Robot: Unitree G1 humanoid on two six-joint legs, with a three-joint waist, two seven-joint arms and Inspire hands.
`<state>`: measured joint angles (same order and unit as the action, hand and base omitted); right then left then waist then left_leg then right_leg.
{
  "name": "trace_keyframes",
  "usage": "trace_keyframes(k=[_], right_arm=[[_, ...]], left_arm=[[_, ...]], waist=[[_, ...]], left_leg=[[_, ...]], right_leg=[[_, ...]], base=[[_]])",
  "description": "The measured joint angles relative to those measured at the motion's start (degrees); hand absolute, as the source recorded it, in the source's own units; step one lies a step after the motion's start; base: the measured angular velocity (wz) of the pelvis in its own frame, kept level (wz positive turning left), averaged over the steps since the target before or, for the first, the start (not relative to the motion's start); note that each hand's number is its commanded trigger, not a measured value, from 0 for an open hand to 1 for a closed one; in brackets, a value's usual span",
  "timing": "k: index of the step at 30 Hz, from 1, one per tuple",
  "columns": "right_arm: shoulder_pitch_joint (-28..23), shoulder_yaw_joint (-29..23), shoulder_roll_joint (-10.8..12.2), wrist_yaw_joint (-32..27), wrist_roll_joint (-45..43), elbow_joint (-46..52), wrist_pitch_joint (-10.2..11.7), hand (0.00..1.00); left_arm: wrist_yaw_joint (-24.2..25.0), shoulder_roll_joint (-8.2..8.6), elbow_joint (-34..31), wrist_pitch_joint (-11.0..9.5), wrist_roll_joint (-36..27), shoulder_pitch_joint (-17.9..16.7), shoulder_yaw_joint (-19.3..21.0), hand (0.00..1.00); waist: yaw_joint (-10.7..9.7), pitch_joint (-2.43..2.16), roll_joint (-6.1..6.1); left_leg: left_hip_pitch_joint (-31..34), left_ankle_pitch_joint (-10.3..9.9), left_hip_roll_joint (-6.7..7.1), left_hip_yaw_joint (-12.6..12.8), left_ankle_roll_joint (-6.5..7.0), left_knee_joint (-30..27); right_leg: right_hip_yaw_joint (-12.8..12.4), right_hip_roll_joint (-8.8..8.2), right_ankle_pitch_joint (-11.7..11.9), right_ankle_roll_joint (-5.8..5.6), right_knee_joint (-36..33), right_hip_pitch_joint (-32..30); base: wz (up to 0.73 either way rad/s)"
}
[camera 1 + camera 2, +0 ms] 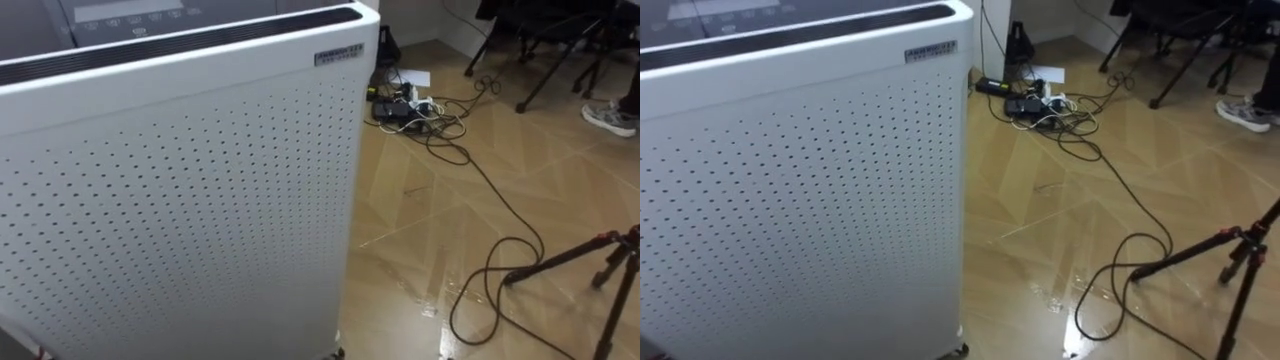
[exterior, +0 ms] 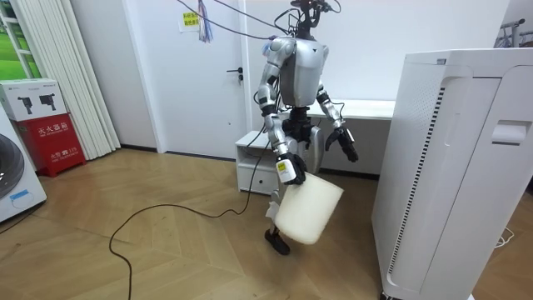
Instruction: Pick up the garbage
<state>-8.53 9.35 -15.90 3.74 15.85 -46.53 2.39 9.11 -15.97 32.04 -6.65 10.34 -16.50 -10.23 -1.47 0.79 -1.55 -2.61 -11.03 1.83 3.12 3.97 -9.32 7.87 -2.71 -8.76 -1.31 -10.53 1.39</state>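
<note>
The robot stands just beside the tall white perforated air purifier [image 2: 450, 167], its right hand [image 2: 287, 169] clamped on the rim of a white plastic bin [image 2: 310, 210] that hangs at knee height. Its left hand [image 2: 346, 147] hangs free at its side, open. I judge it is searching for garbage. The only candidate I can pick out is a flat white sheet [image 1: 416, 77] by the tangled black cables [image 1: 440, 125], so next it needs to walk round the purifier and bend down.
</note>
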Motion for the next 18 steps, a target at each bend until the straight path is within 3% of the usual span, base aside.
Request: trace_keyframes(k=[5, 9, 13, 18], right_arm=[[-1.7, -2.8, 0.6, 0.3, -0.4, -3.9, 0.8, 1.0], [-1.6, -4.5, 1.3, 0.8, -0.4, -10.1, 2.2, 1.0], [-0.2, -8.3, 2.8, 2.0, 1.4, -17.6, 2.5, 1.0], [0.0, -9.2, 3.7, 2.3, 6.1, -21.4, 2.4, 1.0]], left_arm=[[0.0, 1.82, 6.6, -0.9, -4.3, 0.2, 3.3, 0.0], [0.1, 3.3, 15.7, -0.9, -6.7, 0.9, 5.9, 0.0], [-0.1, 4.72, 23.9, -1.0, -14.6, 2.3, 8.4, 0.0], [-0.5, 6.09, 29.8, -0.8, -21.8, 2.6, 11.5, 0.0]], waist=[[0.3, -0.6, 0.63], [0.3, -0.91, 1.24], [0.2, -0.91, 1.37], [0.3, -0.8, 1.06]], left_leg=[[-0.3, 0.0, -0.08, 0.3, -0.02, -0.1], [-1.1, -0.1, -0.2, 0.7, -0.15, 0.4], [-1.2, -0.1, -0.2, 0.7, -0.16, 0.6], [-2.0, -0.4, -0.26, 0.5, -0.31, 0.7]], right_leg=[[0.0, 0.12, 0.0, 0.06, 0.0, 0.2], [-0.1, 0.25, 0.0, 0.05, 0.0, 0.7], [0.0, 0.25, 0.0, 0.06, 0.1, 0.9], [0.0, 0.38, 0.1, 0.12, 0.9, 1.7]], base=[[-0.01], [-0.04], [0.0], [0.0]])
